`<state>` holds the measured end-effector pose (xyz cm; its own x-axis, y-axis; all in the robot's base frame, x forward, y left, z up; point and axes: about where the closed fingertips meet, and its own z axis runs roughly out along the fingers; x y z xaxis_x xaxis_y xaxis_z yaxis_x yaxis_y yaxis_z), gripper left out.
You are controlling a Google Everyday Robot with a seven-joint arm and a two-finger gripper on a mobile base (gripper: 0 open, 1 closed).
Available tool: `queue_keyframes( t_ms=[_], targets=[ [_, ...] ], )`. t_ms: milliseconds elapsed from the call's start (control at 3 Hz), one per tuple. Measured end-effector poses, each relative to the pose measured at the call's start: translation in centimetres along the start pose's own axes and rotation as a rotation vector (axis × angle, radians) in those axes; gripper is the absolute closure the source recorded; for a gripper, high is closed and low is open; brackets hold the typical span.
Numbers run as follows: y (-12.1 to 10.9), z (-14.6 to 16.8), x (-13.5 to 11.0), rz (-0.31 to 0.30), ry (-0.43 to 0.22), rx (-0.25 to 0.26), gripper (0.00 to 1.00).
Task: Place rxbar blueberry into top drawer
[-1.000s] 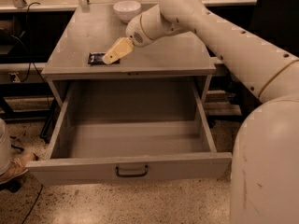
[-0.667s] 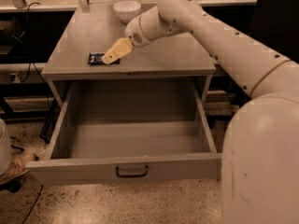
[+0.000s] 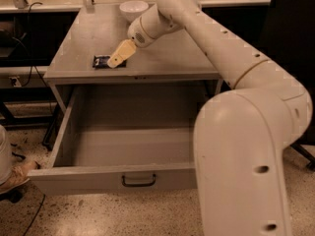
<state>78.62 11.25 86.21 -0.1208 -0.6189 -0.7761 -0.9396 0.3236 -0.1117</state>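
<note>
The claw [image 3: 118,56] sits low in the upper left of the frame, its tan tip down on the right end of the rxbar blueberry [image 3: 101,61]. Whether it is spread, pressed together or already pinching the wrapper cannot be told from this angle. Over the last second the claw has hardly shifted and the bar lies flat in the same spot near the front left edge of the grey surface [image 3: 167,53], so no lift has begun. What has changed is the arm [image 3: 221,53]: its bulky near link has swung leftward and now fills the lower right of the frame. This looks like settling into the grasp, with the pick not yet made. A white bowl [image 3: 134,9] stands behind the claw at the top. Below, the top drawer [image 3: 88,178] is pulled fully out and nothing can be seen inside it, ready to receive the bar.
</note>
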Motion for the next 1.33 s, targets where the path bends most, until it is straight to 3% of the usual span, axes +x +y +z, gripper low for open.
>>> queue_keyframes(
  t_ms=[333,1000,1333],
  targets=[
    [-0.6,1.2,0.4,-0.007,0.067,-0.03,0.0],
    [0.4,3.3,1.2,-0.032,0.217,-0.07,0.03],
    [1.0,4.4,1.4,-0.035,0.244,-0.095,0.25]
  ],
)
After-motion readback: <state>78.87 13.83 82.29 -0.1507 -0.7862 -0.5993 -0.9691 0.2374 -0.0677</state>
